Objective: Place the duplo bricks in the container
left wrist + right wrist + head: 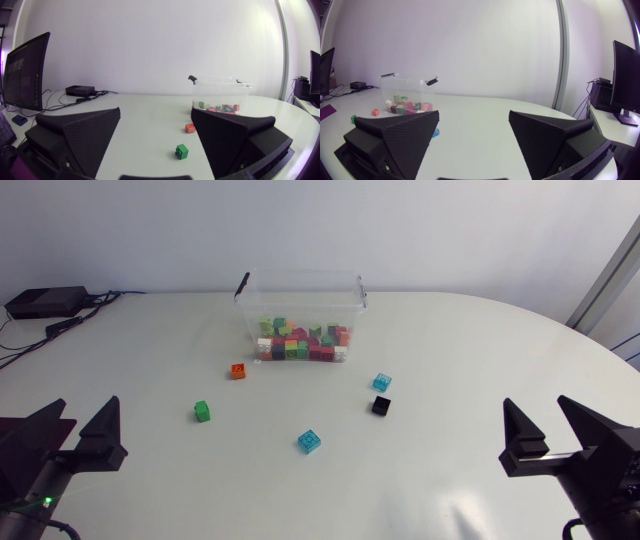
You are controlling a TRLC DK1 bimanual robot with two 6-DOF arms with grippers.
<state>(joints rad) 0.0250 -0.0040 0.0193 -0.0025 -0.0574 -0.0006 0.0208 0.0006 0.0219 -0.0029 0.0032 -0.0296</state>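
Head view: the white counter (pixel 450 360) carries a clear container (pixel 300 305) at 12 o'clock, part filled with bricks (pixel 300 342). At 8 o'clock the left tool (pixel 88 412) and at 4 o'clock the right tool (pixel 537 408) both stand spread. Toward 6 o'clock of the container lie an orange brick (pixel 238 371), green brick (pixel 202 411), blue brick (pixel 309 441), black brick (pixel 380 405) and pale blue brick (pixel 382 382).

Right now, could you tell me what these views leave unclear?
Head view: the bricks in the container are too small and piled to count.
Left wrist view: the black brick is hidden, probably behind the left gripper.
Right wrist view: the right gripper covers most of a blue brick.
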